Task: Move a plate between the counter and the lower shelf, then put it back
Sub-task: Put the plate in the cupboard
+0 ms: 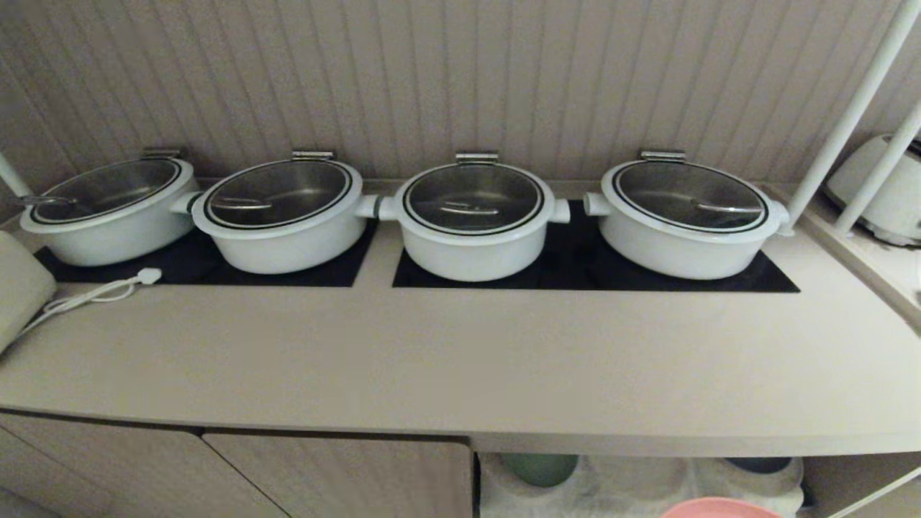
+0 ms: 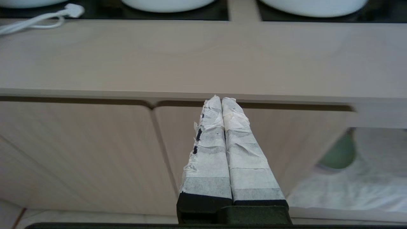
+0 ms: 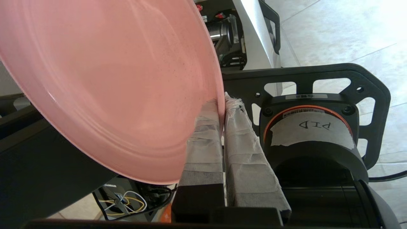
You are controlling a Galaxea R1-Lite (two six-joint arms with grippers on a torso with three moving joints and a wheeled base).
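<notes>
One tape label (image 3: 310,127) near my right tool (image 3: 221,105) reads "PID", upside down. That tool pinches the pink plate (image 3: 105,79) by its rim, tilted, above the level of the surface (image 1: 460,360). My left tool (image 2: 221,101) is closed, empty.

The long beige counter (image 1: 460,360) has a broad bare strip along its front half, open to a gripper from the front edge. Its back half is blocked by four white lidded pots (image 1: 471,219) standing in a row on black hob panels (image 1: 575,270), handles almost touching, with only narrow gaps between them. At the counter's left end a white cable with plug (image 1: 108,288) and a cream rounded appliance (image 1: 18,288) take up room. On the right, slanted white poles (image 1: 849,115) cross the space above the counter's end. Below, closed wood-grain cabinet doors (image 1: 345,475) shut off the left side; the beige-walled lower shelf (image 1: 842,478) opens only at the right, where a green plate (image 1: 540,467) and a dark dish (image 1: 759,465) sit toward the back on a wrinkled white cloth (image 1: 619,489).
</notes>
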